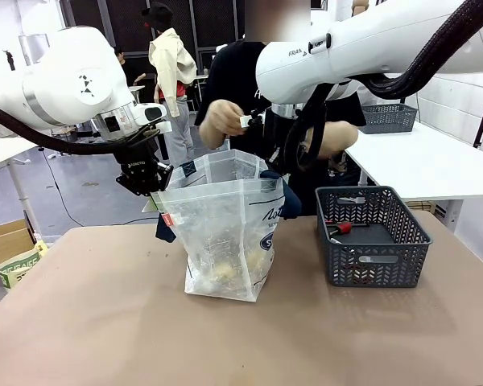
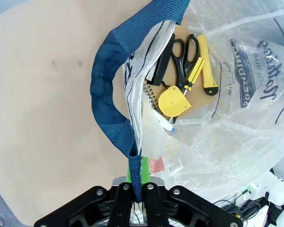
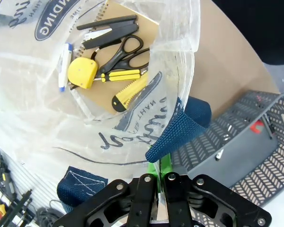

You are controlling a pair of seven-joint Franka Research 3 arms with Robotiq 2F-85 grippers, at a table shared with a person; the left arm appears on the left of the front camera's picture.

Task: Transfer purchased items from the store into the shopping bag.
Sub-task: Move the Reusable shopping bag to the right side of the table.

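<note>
The clear shopping bag (image 1: 225, 233) stands open at mid-table. My left gripper (image 1: 149, 181) is shut on its left navy handle (image 2: 106, 94), and my right gripper (image 1: 288, 173) is shut on the right handle (image 3: 177, 132). Together they hold the mouth wide. At the bag's bottom lie a yellow tape measure (image 2: 174, 101), black scissors (image 2: 182, 56), a yellow knife (image 2: 208, 71) and a spiral notebook (image 3: 146, 33). The store, a dark grey basket (image 1: 378, 265), sits right of the bag with a small red item (image 1: 342, 227) inside. Above the bag, the person's hand (image 1: 221, 117) shows beside my right wrist.
The person stands at the far side, directly behind the bag. A second grey basket (image 1: 389, 117) rests on a white table at the back right. A cardboard box (image 1: 8, 241) sits off the table's left edge. Bare brown tabletop (image 1: 105, 322) lies in front of the bag.
</note>
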